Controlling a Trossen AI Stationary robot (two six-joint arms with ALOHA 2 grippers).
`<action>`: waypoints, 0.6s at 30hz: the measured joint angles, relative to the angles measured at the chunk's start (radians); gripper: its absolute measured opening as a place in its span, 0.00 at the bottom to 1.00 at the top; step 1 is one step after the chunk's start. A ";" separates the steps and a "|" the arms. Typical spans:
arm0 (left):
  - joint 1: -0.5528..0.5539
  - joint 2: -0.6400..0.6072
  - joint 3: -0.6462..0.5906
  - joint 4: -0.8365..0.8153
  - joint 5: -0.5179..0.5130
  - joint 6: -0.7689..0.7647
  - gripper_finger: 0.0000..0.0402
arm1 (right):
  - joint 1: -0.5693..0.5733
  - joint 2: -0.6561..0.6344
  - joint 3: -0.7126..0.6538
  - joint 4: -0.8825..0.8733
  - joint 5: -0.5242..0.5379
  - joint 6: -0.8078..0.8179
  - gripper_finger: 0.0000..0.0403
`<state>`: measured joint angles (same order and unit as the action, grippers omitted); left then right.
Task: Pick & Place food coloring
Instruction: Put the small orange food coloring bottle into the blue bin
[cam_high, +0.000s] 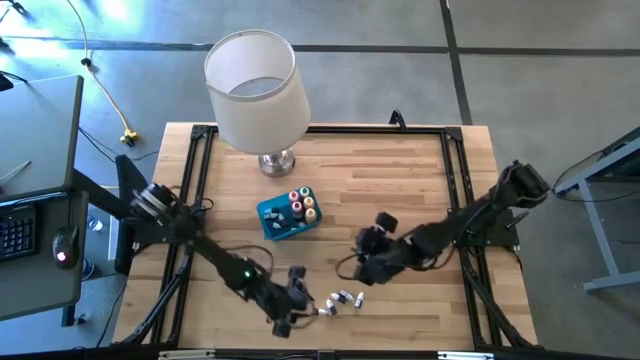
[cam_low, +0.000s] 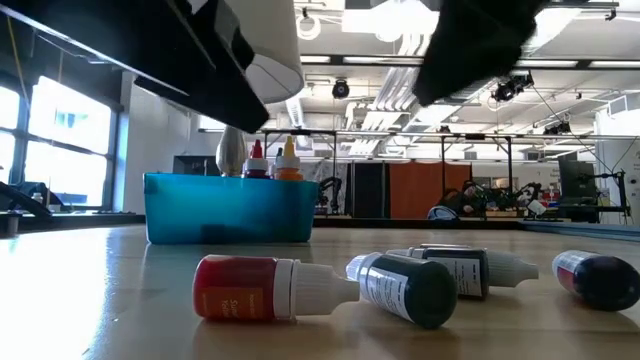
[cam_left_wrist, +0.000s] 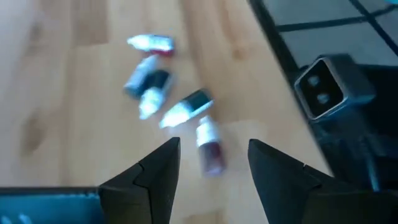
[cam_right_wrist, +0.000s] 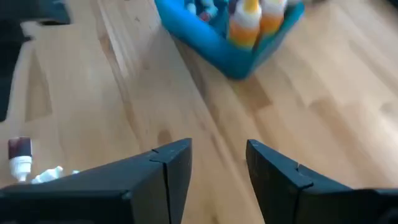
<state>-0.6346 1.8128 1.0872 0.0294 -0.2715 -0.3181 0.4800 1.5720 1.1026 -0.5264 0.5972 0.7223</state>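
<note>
Five food coloring bottles (cam_high: 346, 298) lie loose on table (cam_high: 400, 180) near front edge. Others stand in blue tray (cam_high: 277, 222) at centre. Left gripper (cam_high: 300, 300) just left of loose bottles, fingers apart, empty. Right gripper (cam_high: 366, 255) between tray and loose bottles, fingers apart, empty.

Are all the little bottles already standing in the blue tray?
No, several bottles lie on their sides on the table, apart from the blue tray.

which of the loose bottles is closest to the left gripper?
The dark red bottle, lying just ahead of the open left gripper, between its fingers. The other four loose bottles lie farther out on the table.
</note>
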 joint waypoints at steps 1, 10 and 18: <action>-0.004 0.027 0.031 -0.017 -0.008 0.001 0.46 | 0.018 -0.002 -0.039 0.039 0.014 0.043 0.36; -0.020 0.216 0.244 -0.162 -0.045 -0.004 0.46 | 0.126 -0.020 -0.221 0.372 -0.039 0.057 0.33; -0.006 0.232 0.264 -0.220 -0.042 -0.053 0.46 | 0.136 -0.030 -0.186 0.429 -0.031 -0.151 0.33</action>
<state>-0.6407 2.0449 1.3514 -0.1904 -0.3131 -0.3714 0.6163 1.5417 0.9169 -0.0969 0.5657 0.5716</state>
